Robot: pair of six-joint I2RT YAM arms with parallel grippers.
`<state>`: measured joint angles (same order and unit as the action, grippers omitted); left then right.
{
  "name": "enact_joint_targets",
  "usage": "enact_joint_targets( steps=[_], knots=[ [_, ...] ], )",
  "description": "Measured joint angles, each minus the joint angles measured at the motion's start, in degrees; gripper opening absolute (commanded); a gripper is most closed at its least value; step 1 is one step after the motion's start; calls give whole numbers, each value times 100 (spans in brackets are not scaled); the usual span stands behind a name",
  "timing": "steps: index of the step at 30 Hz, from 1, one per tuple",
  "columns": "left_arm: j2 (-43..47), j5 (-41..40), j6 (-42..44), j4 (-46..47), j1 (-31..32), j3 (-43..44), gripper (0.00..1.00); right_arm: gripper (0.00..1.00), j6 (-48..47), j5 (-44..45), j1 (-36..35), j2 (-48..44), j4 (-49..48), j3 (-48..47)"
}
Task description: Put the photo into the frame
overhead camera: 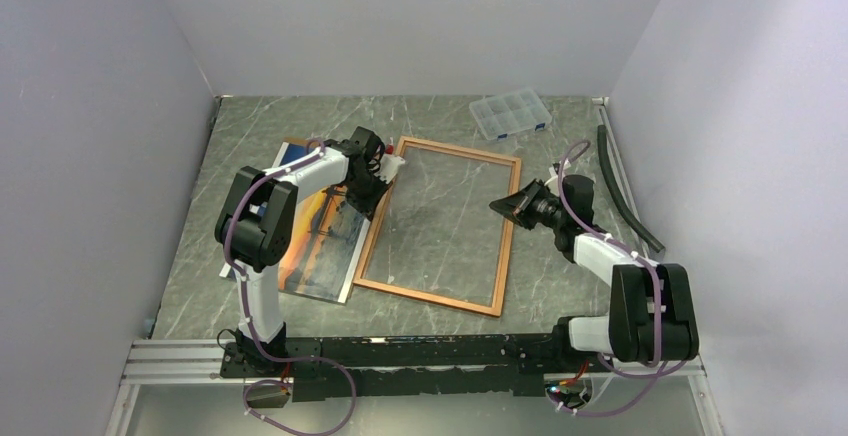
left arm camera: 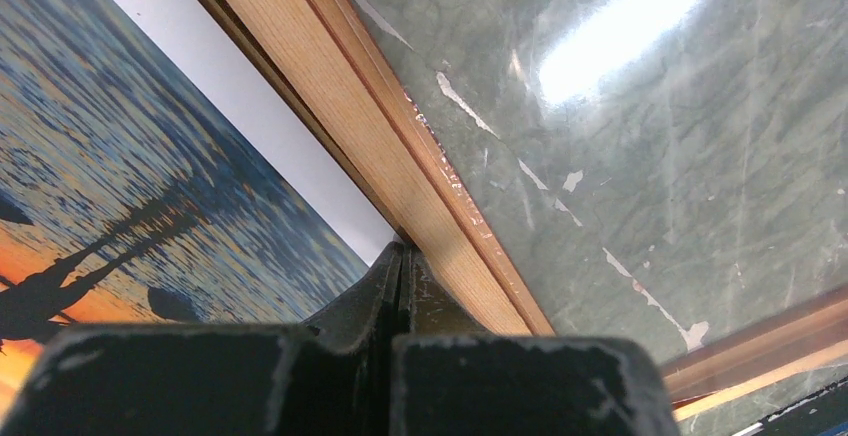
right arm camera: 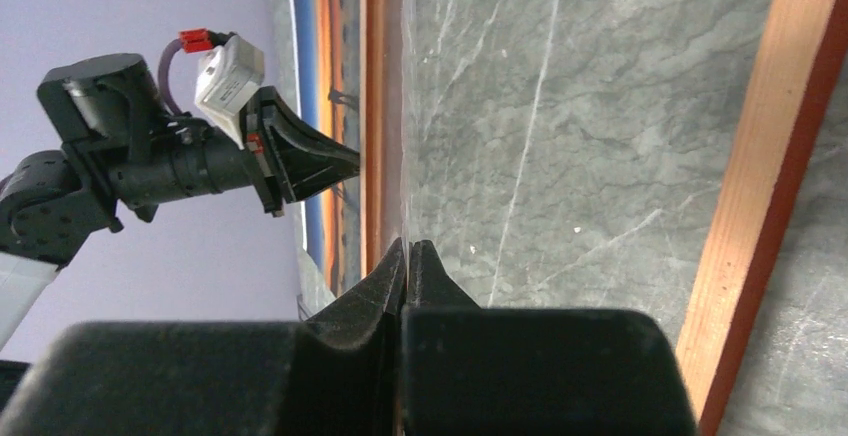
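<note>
**A:** Overhead?
**B:** The frame (overhead camera: 430, 297) lies in the middle of the worktop (overhead camera: 540, 281), with the photo (overhead camera: 318, 251) face up just beside its left side.
**A:** Left wrist?
**B:** Left gripper (left arm camera: 400, 256) pressed together, at the frame's edge.
**A:** Right wrist?
**B:** Right gripper (right arm camera: 408, 251) pressed together, over the pane (right arm camera: 560, 156).

Grey-green marbled tabletop (overhead camera: 440, 226), glossy with a light reflection, enclosed by plain pale lavender walls (overhead camera: 420, 16).

Green marble-look surface (overhead camera: 250, 146) here. A wooden frame (overhead camera: 460, 149) lies flat in the middle, with a sunset photo (overhead camera: 315, 246) right beside its left edge. There's a clear compartment box (overhead camera: 511, 114) at the back and a dark curved strip (overhead camera: 612, 178) along the right side.
</note>
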<state>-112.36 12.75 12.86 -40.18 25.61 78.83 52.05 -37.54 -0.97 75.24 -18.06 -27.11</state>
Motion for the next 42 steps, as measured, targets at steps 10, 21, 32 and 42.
enact_joint_targets(
  steps=[10,21,32,42],
  knots=[
    [-2,4,0,4,15,4,3,0,153,-42,-15,-149,-269,144],
    [-4,4,0,4,15,4,3,0,455,72,-20,111,-557,203],
    [-72,9,2,-66,15,81,3,0,570,155,-22,192,-649,203],
    [-72,9,2,-63,15,81,3,0,603,175,-26,199,-741,212]
  ],
)
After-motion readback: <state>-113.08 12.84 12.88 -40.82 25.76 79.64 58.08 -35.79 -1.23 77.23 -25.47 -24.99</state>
